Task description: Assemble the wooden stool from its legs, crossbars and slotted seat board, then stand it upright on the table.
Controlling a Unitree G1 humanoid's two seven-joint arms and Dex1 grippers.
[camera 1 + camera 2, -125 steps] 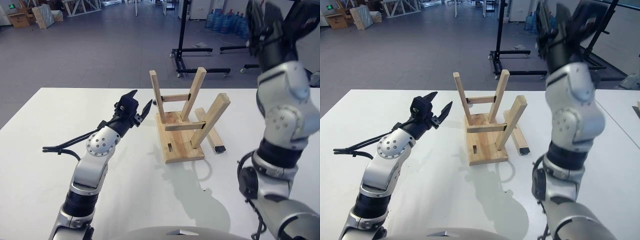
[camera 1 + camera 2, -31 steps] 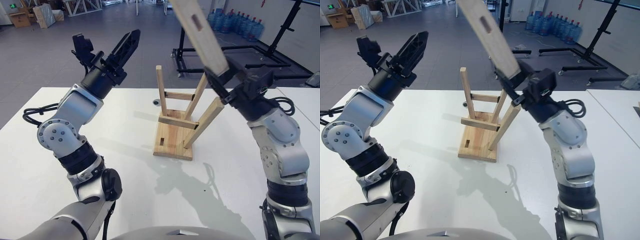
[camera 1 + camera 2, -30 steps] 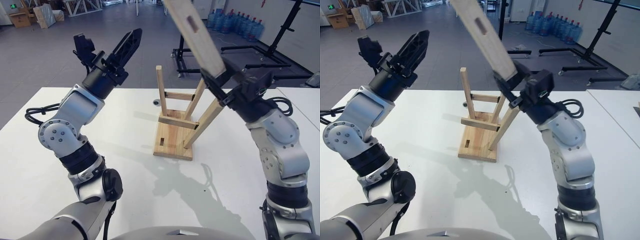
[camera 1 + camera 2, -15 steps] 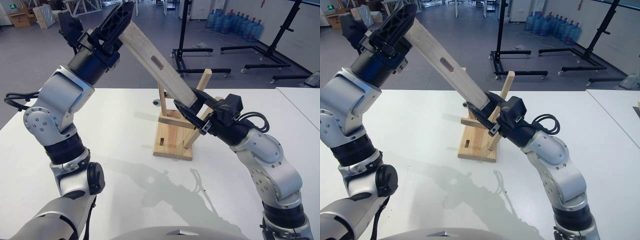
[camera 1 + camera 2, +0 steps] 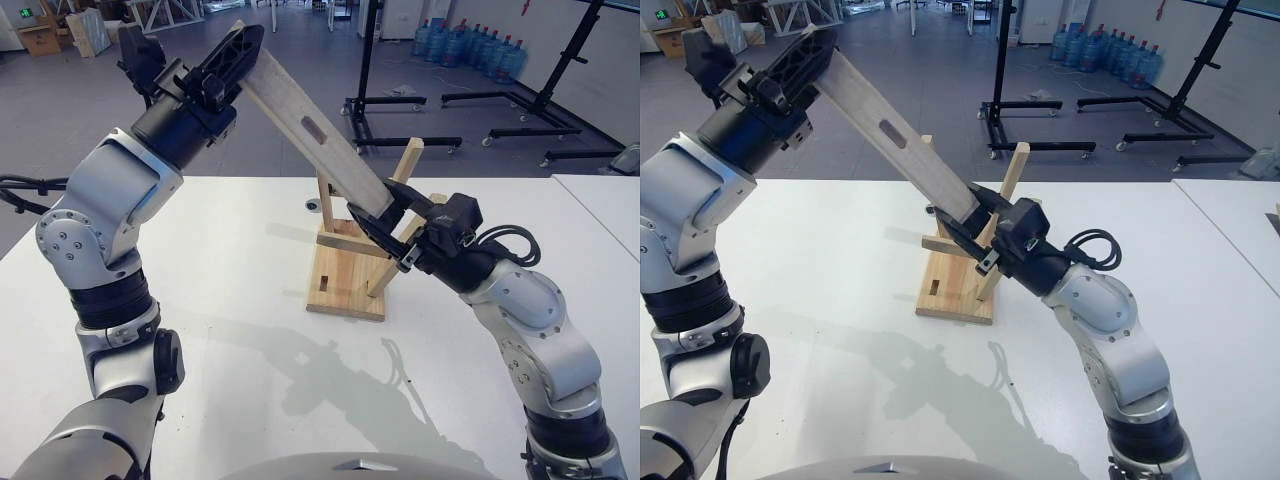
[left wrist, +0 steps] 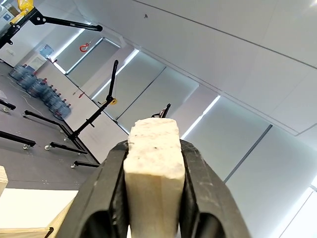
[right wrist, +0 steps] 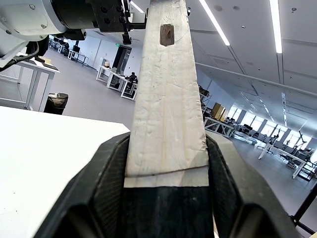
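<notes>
A white table (image 5: 230, 300) carries the work. Over it a long wooden leg (image 5: 290, 105), cut with one rectangular slot (image 5: 313, 127) on its broad face, is held at a slant by both arms. The right tool (image 5: 378, 213) grips the leg's lower end, its two dark fingers (image 7: 111, 173) pressed against the opposite narrow sides of the wood. The left tool (image 5: 243, 40), raised high on the robot's left, is clamped on the upper end, with a finger (image 6: 111, 183) tight on each side of the rough end grain. The lower end hangs just above the part-built stool; whether it touches cannot be told. Behind the right tool the seat board (image 5: 345, 285) lies flat on the table near its middle, a small slot (image 5: 328, 283) open near the left edge. Legs stand up from the board: an upright one (image 5: 322, 195) at the left, a tilted one (image 5: 410, 165) behind, and a leaning one (image 5: 395, 270) partly hidden by the right tool. A crossbar (image 5: 345, 243) joins them above the board. Beyond the table, black wheeled stands (image 5: 420, 110) rest on the grey floor, with blue water bottles (image 5: 480, 50) farther back.
</notes>
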